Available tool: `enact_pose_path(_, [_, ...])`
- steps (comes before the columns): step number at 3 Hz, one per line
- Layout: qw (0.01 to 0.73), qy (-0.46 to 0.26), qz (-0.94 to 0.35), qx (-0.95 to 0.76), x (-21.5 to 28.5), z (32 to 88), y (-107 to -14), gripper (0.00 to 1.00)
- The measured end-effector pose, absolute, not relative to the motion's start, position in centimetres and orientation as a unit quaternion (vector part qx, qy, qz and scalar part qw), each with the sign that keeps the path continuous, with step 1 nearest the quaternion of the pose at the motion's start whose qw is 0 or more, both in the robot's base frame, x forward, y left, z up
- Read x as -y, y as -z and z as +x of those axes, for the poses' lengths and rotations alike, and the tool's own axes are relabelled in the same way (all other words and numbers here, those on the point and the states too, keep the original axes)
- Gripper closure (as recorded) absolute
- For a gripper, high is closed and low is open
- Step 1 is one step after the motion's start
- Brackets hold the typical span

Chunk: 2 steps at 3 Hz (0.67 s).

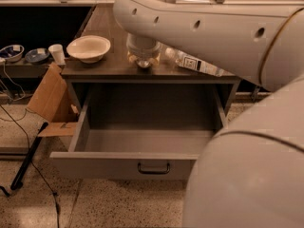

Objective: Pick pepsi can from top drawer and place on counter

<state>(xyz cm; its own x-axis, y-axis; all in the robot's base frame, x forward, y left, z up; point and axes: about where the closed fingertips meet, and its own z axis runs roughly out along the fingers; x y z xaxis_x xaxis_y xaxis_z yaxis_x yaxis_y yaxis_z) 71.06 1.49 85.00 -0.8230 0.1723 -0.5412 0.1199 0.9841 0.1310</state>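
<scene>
The top drawer (142,164) stands pulled open below the counter (109,27), with its dark bar handle (153,167) at the centre of the front panel. The part of the drawer floor that shows holds nothing. The pepsi can's silver end is in view between my gripper's fingers. My gripper (142,60) is at the end of the big white arm (213,27), down over the counter's front edge, between a white bowl and a lying bottle. The wrist hides most of what is under it.
A white bowl (89,48) sits on the counter's left. A clear plastic bottle (197,63) lies on its right. A cardboard box (47,99), a white cup (57,53) and small bowls (23,53) are at the left. A black pole and cables (26,160) lie on the floor. My arm's bulk (247,179) fills the lower right.
</scene>
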Motion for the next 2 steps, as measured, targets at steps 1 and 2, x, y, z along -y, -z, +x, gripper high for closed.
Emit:
enact_pose_path(1, [0.290, -0.043, 0.082, -0.953, -1.13, 70.98, -85.26, 0.12])
enact_pose_path(2, [0.293, -0.043, 0.085, -0.951, -0.92, 70.76, -85.57, 0.00])
